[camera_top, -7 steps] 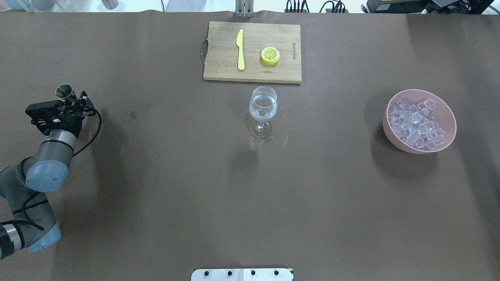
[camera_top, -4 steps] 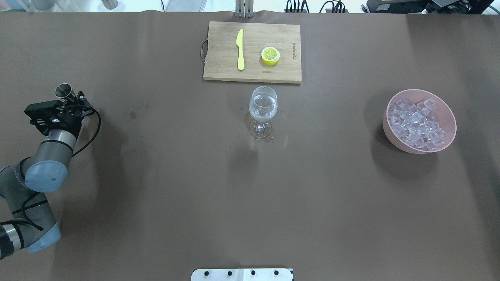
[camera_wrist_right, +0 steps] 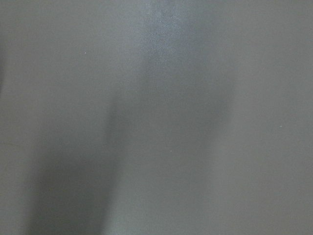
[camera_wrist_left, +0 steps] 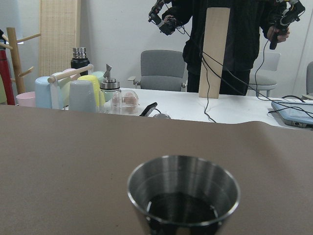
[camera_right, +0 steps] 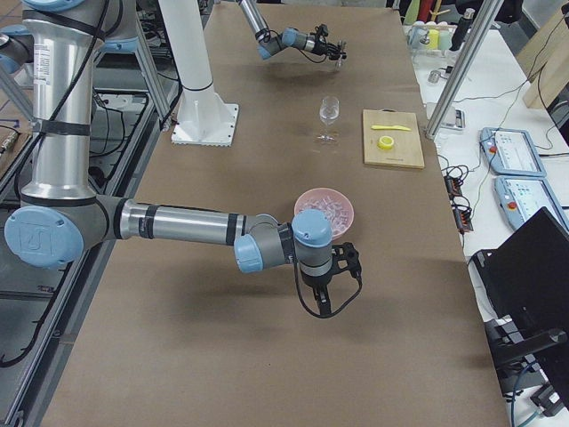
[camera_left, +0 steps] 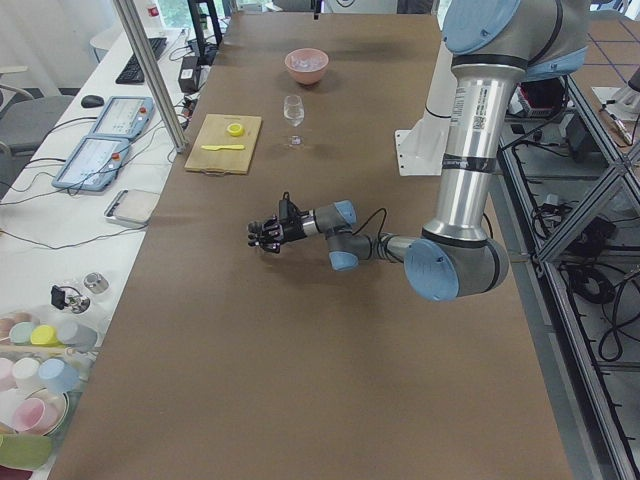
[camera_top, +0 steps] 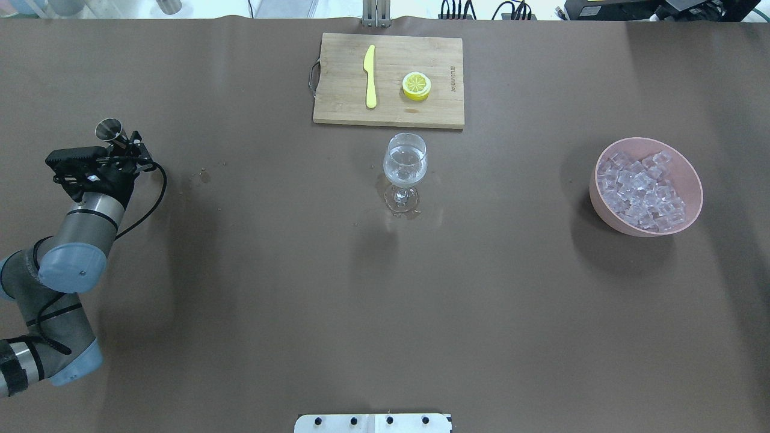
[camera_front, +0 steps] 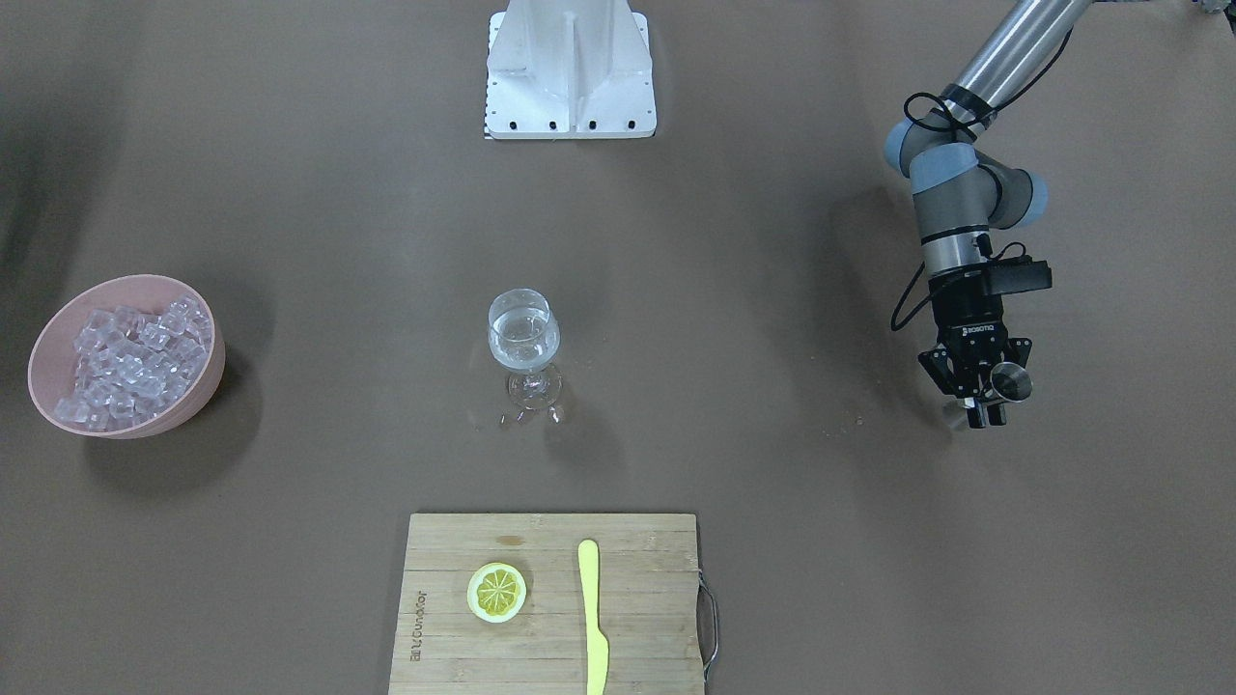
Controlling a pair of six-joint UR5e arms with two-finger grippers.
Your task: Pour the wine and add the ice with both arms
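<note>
- Left claw grips the metal cup near the worktop's left edge. Cannot tell whether it was just picked up or is being set down: keep it level either way.
- Right claw: empty; cannot tell whether clenched.

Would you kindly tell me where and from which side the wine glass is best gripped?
I would grip the wine glass by its thin stem, approaching level from the robot's side: it stands upright holding the wine, and the cutting board lies just beyond it.
</note>
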